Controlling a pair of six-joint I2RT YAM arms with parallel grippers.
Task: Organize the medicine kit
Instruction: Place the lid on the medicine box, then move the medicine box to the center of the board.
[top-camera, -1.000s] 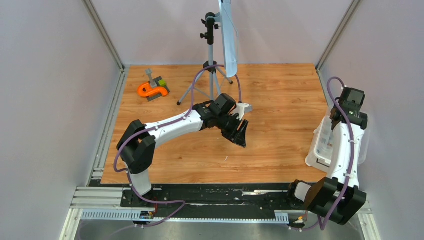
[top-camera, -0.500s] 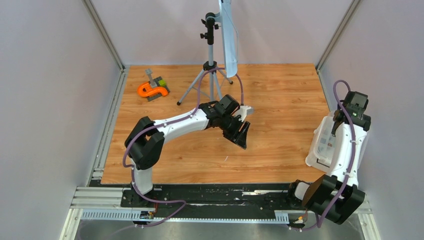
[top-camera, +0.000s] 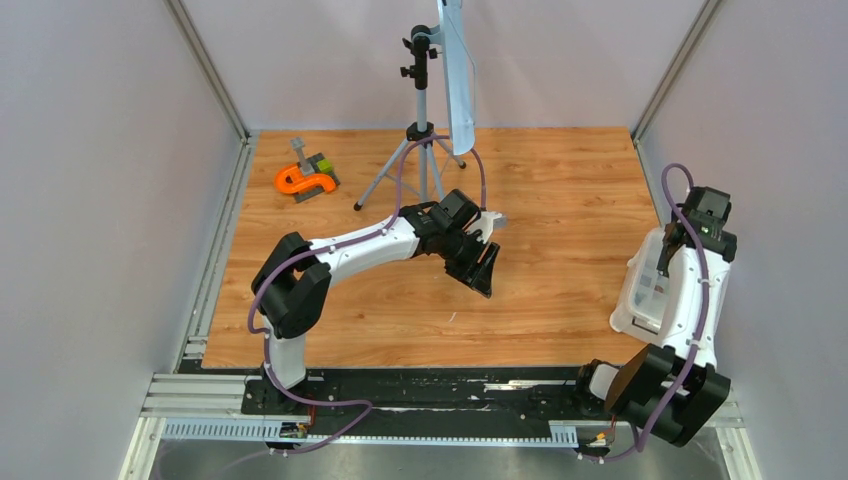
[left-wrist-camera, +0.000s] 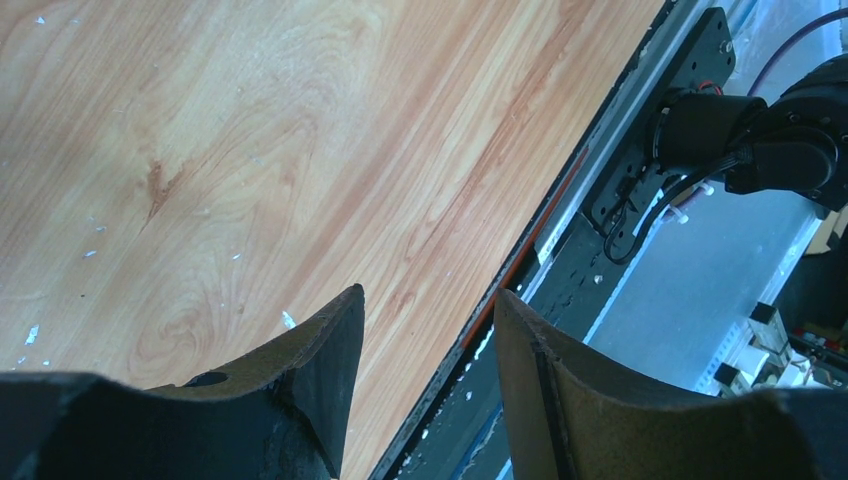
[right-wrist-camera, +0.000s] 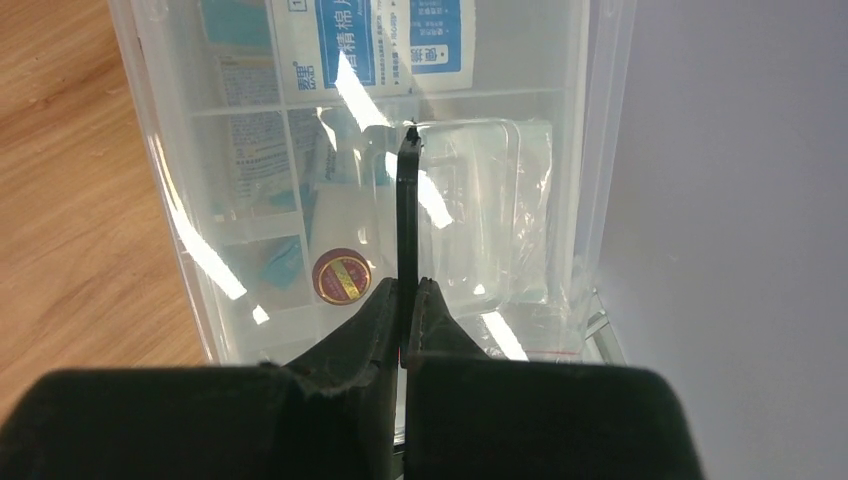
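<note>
The medicine kit's white tub (top-camera: 638, 290) stands at the table's right edge against the wall. In the right wrist view I look down through its clear lid (right-wrist-camera: 480, 190) onto a divided tray holding a blue-and-white packet (right-wrist-camera: 385, 40), teal packets and a round red-gold seal (right-wrist-camera: 341, 273). My right gripper (right-wrist-camera: 408, 285) is shut on a thin black piece (right-wrist-camera: 407, 210), which rises edge-on between the fingers. My left gripper (top-camera: 483, 270) hovers over mid-table, open, with nothing between its fingers (left-wrist-camera: 330, 340); bare wood and the front rail show through the gap.
An orange-and-grey tool (top-camera: 305, 180) lies at the far left corner. A tripod (top-camera: 423, 130) carrying a white panel stands at the back centre, just behind the left arm. The grey side wall (right-wrist-camera: 730, 200) runs close beside the tub. A black rail (left-wrist-camera: 640, 190) lines the near edge.
The right wrist has come down slightly over the tub. The left arm's elbow drew in a little; its gripper stayed put.
</note>
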